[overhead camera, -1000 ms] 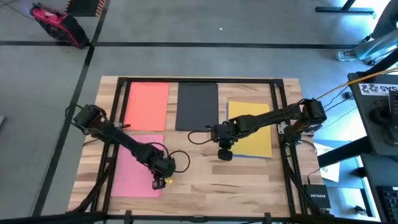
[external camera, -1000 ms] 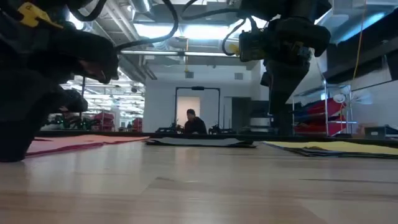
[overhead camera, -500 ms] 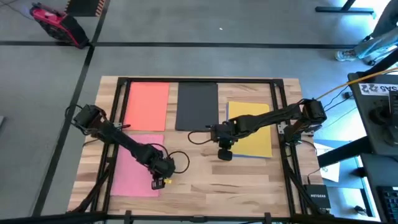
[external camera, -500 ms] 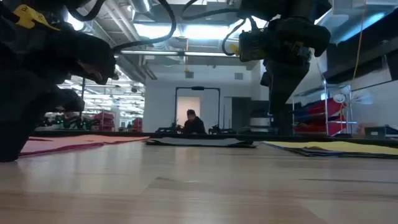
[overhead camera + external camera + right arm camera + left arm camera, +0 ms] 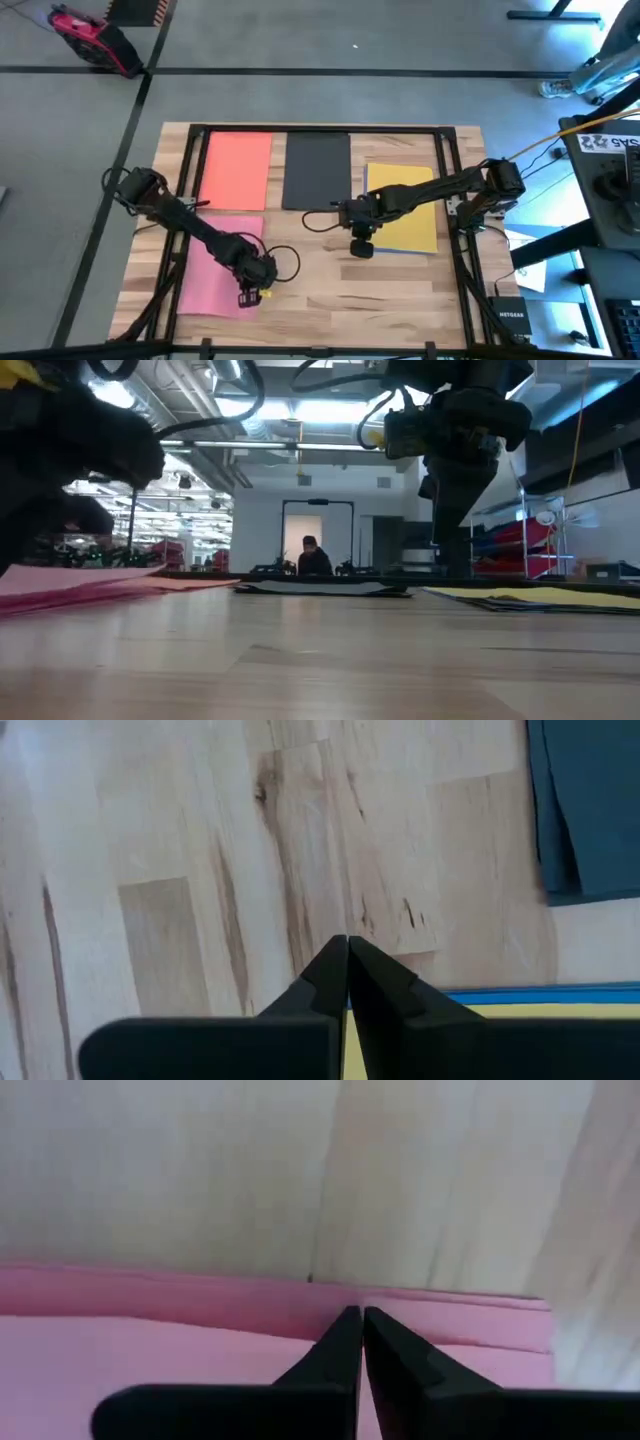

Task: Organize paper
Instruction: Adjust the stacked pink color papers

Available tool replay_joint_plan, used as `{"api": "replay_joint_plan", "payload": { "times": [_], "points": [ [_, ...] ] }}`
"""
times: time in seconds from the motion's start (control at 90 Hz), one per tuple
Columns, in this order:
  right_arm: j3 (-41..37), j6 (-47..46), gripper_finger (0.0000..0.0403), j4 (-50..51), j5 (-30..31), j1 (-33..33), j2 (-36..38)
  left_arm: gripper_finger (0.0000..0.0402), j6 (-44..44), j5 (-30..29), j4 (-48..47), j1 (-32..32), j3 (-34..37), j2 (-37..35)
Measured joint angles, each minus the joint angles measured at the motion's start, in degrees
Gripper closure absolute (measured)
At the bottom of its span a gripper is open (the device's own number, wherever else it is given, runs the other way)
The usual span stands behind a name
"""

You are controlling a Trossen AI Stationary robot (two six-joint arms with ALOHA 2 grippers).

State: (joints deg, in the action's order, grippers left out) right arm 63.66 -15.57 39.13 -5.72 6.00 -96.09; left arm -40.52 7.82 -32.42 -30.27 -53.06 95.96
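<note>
I see my left hand [image 5: 250, 294] low over the pink paper [image 5: 205, 280], near the edge of that sheet that faces the middle of the wooden surface [image 5: 330, 290]. In the left wrist view its two fingers [image 5: 345, 1348] are pressed together, with nothing thick between them. The tips sit right at the pink paper's [image 5: 150, 1350] edge, and I cannot tell if they pinch the sheet or only touch it. In the low view the pink paper [image 5: 80, 585] looks a bit lifted on that side.

My right hand [image 5: 361, 246] hangs above the bare wood, just beside the corner of the yellow paper [image 5: 408, 205]. Its fingers [image 5: 340, 975] are closed tight on nothing. A thin strip of blue paper [image 5: 540, 992] shows along the edge of the yellow paper [image 5: 520, 1012] in the right wrist view, so the blue sheet lies under the yellow one.

The orange paper [image 5: 236, 170] lies flat at the far left of the surface, just above the pink one in the high view. The black paper [image 5: 317, 170] lies flat next to it, in the middle. The yellow paper is on the right side, a bit lower than the black one.

Far back in the room, in the low view, a person [image 5: 314, 557] is at a desk.
</note>
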Motion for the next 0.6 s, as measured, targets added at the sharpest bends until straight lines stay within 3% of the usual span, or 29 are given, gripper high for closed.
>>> {"api": "replay_joint_plan", "payload": {
  "times": [0.6],
  "points": [
    [0.02,0.97,0.0403,0.60,0.32,0.02,0.35,0.0402,2.60,-4.02,4.02,5.04,0.07,-1.70]
  ]
}}
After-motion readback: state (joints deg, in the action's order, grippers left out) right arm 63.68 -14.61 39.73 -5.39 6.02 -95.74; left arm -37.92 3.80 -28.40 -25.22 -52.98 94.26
